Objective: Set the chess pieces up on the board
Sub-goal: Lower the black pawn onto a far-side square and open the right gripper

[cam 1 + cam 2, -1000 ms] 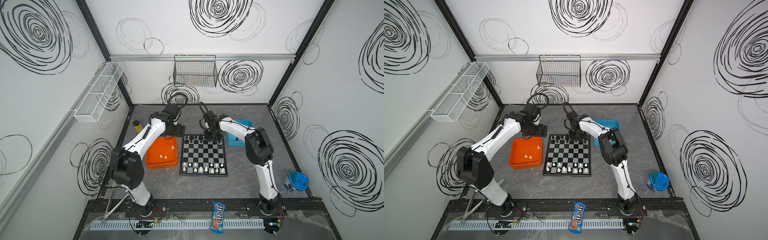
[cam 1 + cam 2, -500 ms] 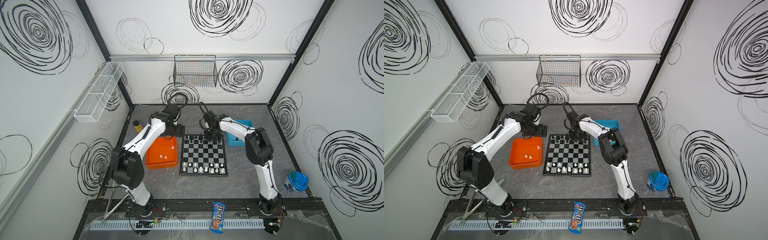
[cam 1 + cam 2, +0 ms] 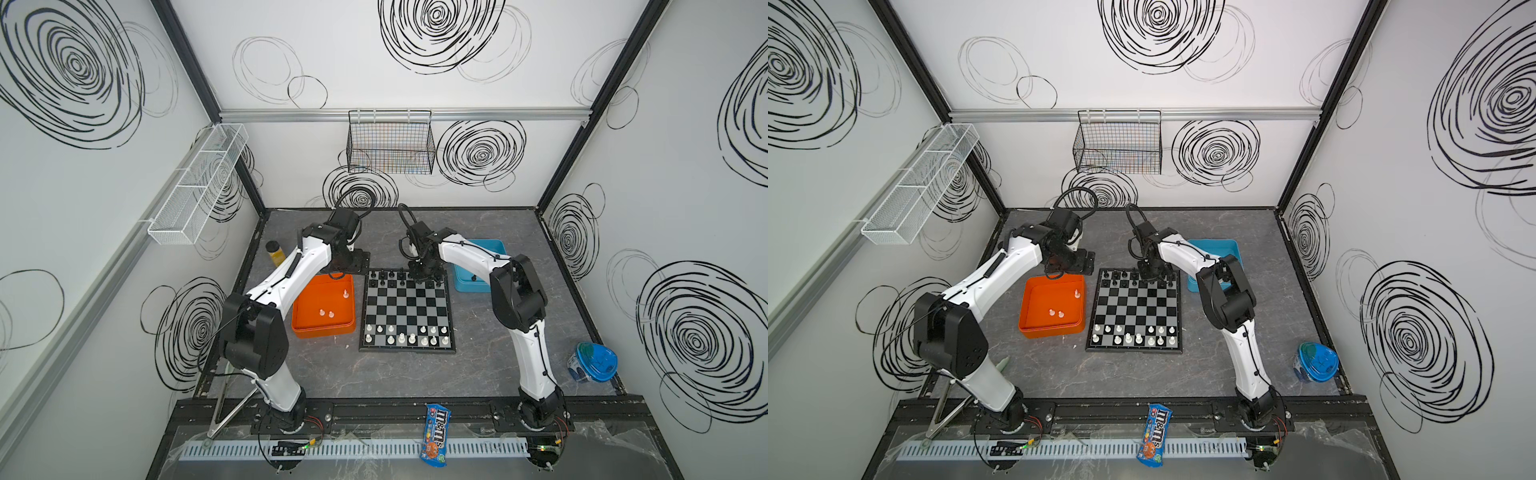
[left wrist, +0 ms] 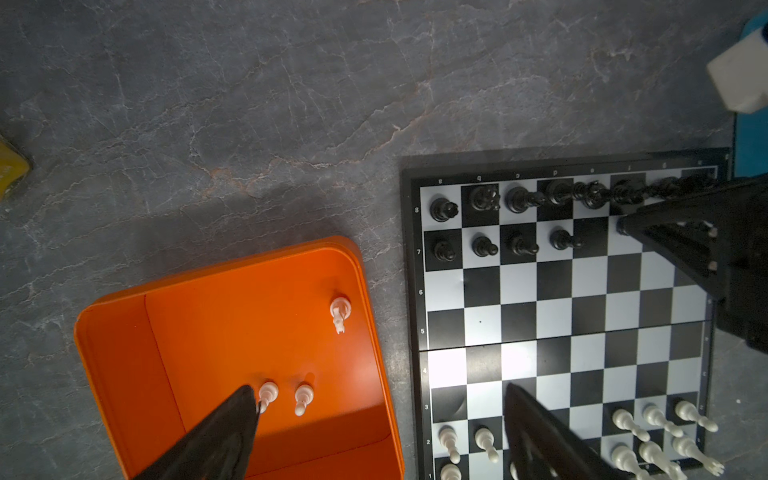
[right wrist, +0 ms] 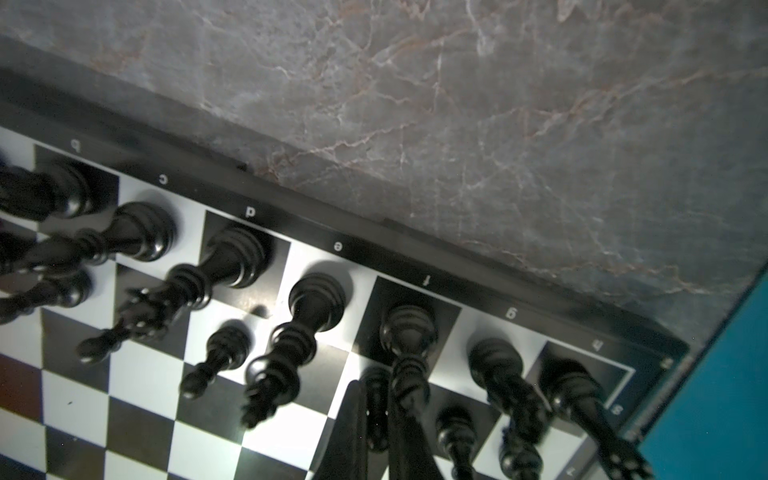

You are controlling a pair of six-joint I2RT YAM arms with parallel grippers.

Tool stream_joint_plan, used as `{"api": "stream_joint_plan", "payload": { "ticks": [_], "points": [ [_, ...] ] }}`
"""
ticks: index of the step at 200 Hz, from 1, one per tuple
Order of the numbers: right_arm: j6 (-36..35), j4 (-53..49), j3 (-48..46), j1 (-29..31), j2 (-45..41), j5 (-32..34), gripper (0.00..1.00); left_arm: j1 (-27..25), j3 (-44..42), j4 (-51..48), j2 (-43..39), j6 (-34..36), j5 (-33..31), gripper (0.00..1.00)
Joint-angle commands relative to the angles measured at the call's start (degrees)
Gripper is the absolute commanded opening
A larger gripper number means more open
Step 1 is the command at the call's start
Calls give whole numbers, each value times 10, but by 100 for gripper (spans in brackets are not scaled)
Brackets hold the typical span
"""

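At the far edge of the board (image 3: 406, 308), your right gripper (image 5: 377, 409) is clamped on a black pawn (image 5: 375, 380) standing in the second row, just in front of the black piece (image 5: 409, 332) on the square lettered f. Only the right wrist view lets you see that grip. In both top views the arm's wrist covers the spot, and the left wrist view gives you just a dark wedge with its tip over that square. That view does show you the neighbouring second-row square in the e file bare. Around the pawn, the other black pieces (image 3: 385, 277) stand in the two far rows. Your left gripper (image 4: 379, 387) hangs with its jaws wide apart and holds nothing. One finger is over the orange tray (image 4: 124, 353), the other over the board's near rows. Three white pieces (image 4: 340, 312) sit in that tray, two close together and one apart near the wall by the board. The top views alone give you the white men (image 3: 405, 336) across both near rows. They also show part of the blue tray (image 3: 478, 266) just beside the board's far right corner.
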Motion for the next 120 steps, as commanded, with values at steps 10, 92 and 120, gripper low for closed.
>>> {"api": "stream_joint_plan", "payload": {
  "ticks": [10, 92, 120],
  "points": [
    [0, -22, 0, 6, -27, 15, 9, 5, -8, 8, -8, 3, 4, 95],
    [5, -18, -15, 12, -51, 19, 9, 5, -14, 10, -16, 0, 3, 95],
    [5, -10, -27, 11, -50, 17, 9, 3, -15, 11, -19, 0, 3, 95]
  ]
}}
